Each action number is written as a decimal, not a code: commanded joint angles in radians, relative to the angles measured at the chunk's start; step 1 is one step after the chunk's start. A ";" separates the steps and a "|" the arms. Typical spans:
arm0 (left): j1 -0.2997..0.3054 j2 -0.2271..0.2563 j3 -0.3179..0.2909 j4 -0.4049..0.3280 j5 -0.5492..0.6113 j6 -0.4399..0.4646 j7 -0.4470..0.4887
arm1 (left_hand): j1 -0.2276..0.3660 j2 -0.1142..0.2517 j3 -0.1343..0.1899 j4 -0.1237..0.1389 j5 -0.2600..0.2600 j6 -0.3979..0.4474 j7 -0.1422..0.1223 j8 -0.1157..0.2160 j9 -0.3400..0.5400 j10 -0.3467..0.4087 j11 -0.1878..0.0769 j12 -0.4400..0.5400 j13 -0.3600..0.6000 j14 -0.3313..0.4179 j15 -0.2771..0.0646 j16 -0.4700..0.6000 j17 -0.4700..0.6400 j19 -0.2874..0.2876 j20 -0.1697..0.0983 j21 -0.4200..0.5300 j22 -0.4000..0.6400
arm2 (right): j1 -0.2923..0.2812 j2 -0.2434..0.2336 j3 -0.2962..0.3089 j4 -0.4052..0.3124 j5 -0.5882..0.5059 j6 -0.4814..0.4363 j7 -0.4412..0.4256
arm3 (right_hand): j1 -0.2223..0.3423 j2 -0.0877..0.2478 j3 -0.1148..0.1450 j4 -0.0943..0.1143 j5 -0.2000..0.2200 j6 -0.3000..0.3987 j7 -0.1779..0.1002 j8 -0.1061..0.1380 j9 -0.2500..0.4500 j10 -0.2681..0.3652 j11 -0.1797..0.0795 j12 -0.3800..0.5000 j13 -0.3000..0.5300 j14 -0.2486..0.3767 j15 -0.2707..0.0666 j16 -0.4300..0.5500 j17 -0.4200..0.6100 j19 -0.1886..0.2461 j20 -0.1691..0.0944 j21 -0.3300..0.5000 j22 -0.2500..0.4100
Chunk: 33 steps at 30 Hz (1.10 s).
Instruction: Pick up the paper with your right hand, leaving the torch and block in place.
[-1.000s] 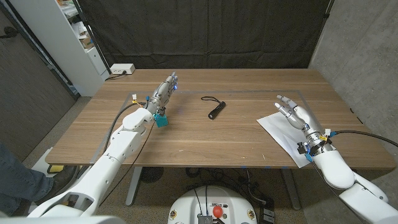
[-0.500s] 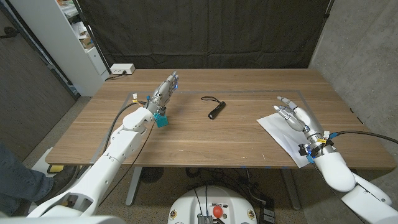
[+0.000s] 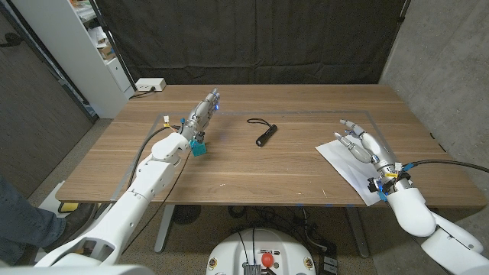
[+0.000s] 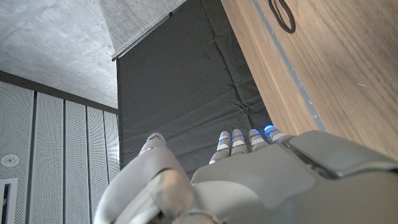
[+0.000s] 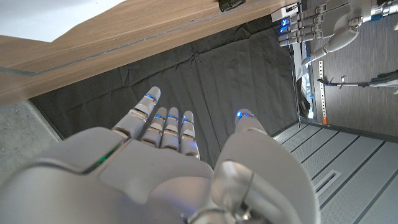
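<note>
A white sheet of paper [image 3: 345,163] lies at the table's right front, one corner over the front edge. My right hand [image 3: 367,147] hovers over its far part, fingers apart and bent a little downward, holding nothing; the right wrist view shows the fingers [image 5: 166,124] spread. A black torch [image 3: 265,137] with a wrist loop lies mid-table. The teal block [image 3: 199,148] sits left of centre, right beside my left wrist. My left hand [image 3: 202,112] stretches past the block, fingers extended and empty, seen also as my left hand [image 4: 249,168] in the left wrist view.
A wooden table [image 3: 252,179] with a tape outline on it. A white power strip [image 3: 150,85] lies on the far left corner, next to a white shelf [image 3: 80,46]. A person's leg [image 3: 19,214] shows at the left edge.
My right hand has turned slightly. The left arm, torch and block have not moved.
</note>
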 commanded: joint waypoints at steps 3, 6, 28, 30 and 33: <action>-0.016 -0.007 0.003 0.022 -0.001 -0.001 -0.005 | 0.001 0.007 0.004 -0.006 -0.002 0.005 0.003 0.005 0.005 0.001 0.003 0.002 0.002 0.005 0.001 0.002 0.004 -0.040 0.007 -0.004 0.006 | -0.010 -0.013 -0.002 -0.030 -0.100 -0.077 -0.026 | 0.013 0.001 0.006 -0.010 0.007 0.015 0.000 0.004 0.000 0.007 0.001 0.001 0.002 0.002 -0.002 -0.001 -0.002 0.002 -0.005 0.000 0.003; -0.021 -0.008 0.004 0.027 0.000 0.000 -0.006 | 0.001 0.007 0.004 -0.006 -0.002 0.006 0.004 0.005 0.005 0.000 0.003 0.002 0.002 0.005 0.002 0.001 0.004 -0.039 0.007 -0.005 0.006 | -0.009 -0.019 -0.004 -0.034 -0.116 -0.091 -0.029 | 0.019 0.002 0.008 -0.014 0.009 0.016 -0.001 0.004 0.000 0.007 0.001 0.001 0.002 0.003 -0.003 -0.001 -0.003 0.002 -0.003 0.000 0.003; -0.075 -0.037 0.008 0.108 -0.008 -0.010 -0.037 | 0.002 0.010 0.004 -0.009 -0.002 0.011 0.006 0.006 0.005 0.000 0.009 0.002 0.002 0.007 0.004 0.002 0.004 -0.037 0.007 -0.009 0.006 | -0.003 -0.073 -0.037 -0.085 -0.238 -0.268 -0.028 | 0.054 0.005 0.024 -0.042 0.014 0.032 -0.004 0.006 0.001 0.012 -0.001 0.000 0.003 0.014 0.003 -0.001 -0.011 0.005 0.005 -0.001 0.003; -0.078 -0.039 0.009 0.112 -0.007 -0.011 -0.039 | 0.002 0.010 0.004 -0.010 -0.002 0.011 0.007 0.006 0.005 0.000 0.009 0.001 0.002 0.007 0.004 0.002 0.004 -0.038 0.007 -0.010 0.006 | -0.005 -0.079 -0.040 -0.091 -0.248 -0.283 -0.028 | 0.055 0.005 0.024 -0.043 0.014 0.032 -0.004 0.006 0.001 0.013 -0.001 0.000 0.003 0.014 0.003 -0.001 -0.011 0.005 0.005 -0.001 0.003; -0.080 -0.041 0.008 0.118 -0.008 -0.014 -0.042 | 0.002 0.011 0.004 -0.010 -0.002 0.011 0.007 0.006 0.005 0.000 0.009 0.001 0.002 0.007 0.004 0.002 0.004 -0.037 0.007 -0.010 0.006 | -0.012 -0.088 -0.040 -0.104 -0.260 -0.311 -0.022 | 0.057 0.005 0.024 -0.044 0.014 0.034 -0.005 0.006 0.001 0.014 -0.001 0.000 0.003 0.014 0.002 -0.001 -0.011 0.005 0.006 -0.001 0.003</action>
